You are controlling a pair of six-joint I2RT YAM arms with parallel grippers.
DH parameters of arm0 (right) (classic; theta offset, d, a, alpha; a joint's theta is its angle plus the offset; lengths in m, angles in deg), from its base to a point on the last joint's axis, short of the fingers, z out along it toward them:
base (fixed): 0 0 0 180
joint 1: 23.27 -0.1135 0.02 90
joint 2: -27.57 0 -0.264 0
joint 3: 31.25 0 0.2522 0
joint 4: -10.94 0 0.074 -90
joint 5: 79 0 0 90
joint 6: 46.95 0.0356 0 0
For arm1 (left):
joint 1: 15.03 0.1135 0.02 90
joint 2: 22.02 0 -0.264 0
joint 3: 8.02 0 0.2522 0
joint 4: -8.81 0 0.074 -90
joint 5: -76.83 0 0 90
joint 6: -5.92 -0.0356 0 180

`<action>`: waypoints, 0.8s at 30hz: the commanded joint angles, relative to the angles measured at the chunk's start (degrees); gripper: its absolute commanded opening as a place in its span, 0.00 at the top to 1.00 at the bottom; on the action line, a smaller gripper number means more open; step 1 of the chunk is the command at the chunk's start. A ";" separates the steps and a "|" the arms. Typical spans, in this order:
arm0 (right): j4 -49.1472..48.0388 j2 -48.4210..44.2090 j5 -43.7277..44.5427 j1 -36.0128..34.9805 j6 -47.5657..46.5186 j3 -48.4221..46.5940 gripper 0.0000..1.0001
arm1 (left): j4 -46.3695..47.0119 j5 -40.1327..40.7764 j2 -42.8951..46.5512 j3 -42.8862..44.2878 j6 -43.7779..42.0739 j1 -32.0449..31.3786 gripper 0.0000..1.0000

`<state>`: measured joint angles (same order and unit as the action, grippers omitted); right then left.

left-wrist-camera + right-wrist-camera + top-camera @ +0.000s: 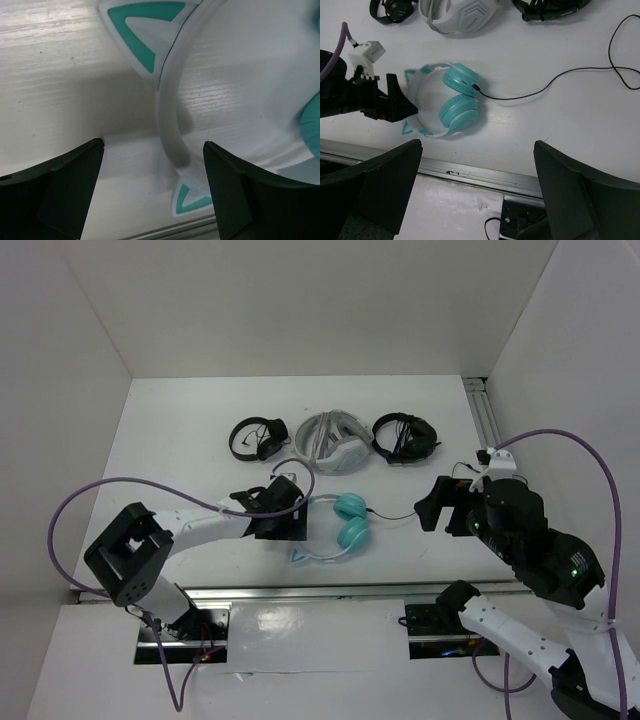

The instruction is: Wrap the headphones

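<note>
The headphones [350, 522], teal with a pale mint headband, lie flat near the table's front edge with both ear cups folded together. Their thin black cable [395, 516] trails right toward my right gripper [430, 510]. My left gripper [296, 520] is low over the headband's left side. In the left wrist view the headband [167, 105] runs between the open fingers of my left gripper [154, 165], closer to the right finger [235, 190], with a cat ear [192, 197] beside it. My right gripper [477, 145] hangs open and empty, above and to the right of the headphones [457, 97].
At the back of the table lie black headphones [258, 437], white-grey headphones [333, 440] and another black pair [405, 435]. A metal rail [330, 592] runs along the front edge just below the teal pair. The cable [620, 50] loops at the right.
</note>
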<state>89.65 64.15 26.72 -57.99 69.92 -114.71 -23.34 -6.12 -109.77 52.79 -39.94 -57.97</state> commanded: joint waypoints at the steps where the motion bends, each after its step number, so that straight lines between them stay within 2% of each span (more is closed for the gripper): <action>1: -5.97 -0.72 -2.54 0.27 -1.64 0.96 0.00 | 3.63 4.53 -1.81 -1.08 3.32 -0.92 0.10; 2: -5.97 -0.72 -2.54 0.27 -1.65 1.48 0.00 | 2.32 6.03 -1.82 -1.08 4.71 -2.31 0.16; 5: -6.50 -0.72 -3.15 0.27 -1.65 1.49 0.00 | -0.94 10.78 -3.22 0.58 7.27 -3.64 0.18; 9: -6.50 -0.72 -3.77 0.27 -1.65 0.97 0.00 | -2.69 12.99 -6.19 1.90 8.41 -4.69 0.28; 11: -6.50 -0.72 -3.77 0.27 -1.65 0.96 0.00 | -4.01 13.69 -7.52 2.61 9.03 -5.31 0.40; 13: -5.80 -0.72 -3.77 0.27 -1.65 0.35 0.00 | -5.33 14.74 -9.97 3.92 9.82 -6.02 0.43; 15: -5.80 -0.72 -3.77 0.27 -1.65 0.35 0.00 | -6.90 15.28 -11.56 4.63 10.52 -6.72 0.60; 18: -5.80 -1.25 -3.77 0.27 -1.65 0.35 0.00 | -9.02 15.28 -12.80 5.34 12.19 -7.34 0.92; 19: -5.80 -1.25 -4.30 0.27 -1.65 1.04 0.00 | -11.20 15.28 -12.80 5.34 13.42 -7.86 0.99; 23: -11.41 -4.40 -7.28 0.27 -2.78 6.91 0.00 | -19.80 20.70 -5.53 5.34 16.94 -10.14 1.00; 24: -14.73 -5.02 -8.33 0.27 -2.79 8.33 0.00 | -22.36 21.94 -0.98 5.86 18.51 -10.15 1.00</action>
<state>83.05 61.24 21.85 -57.99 68.66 -109.77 -30.62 12.04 -116.89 59.91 -25.08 -66.51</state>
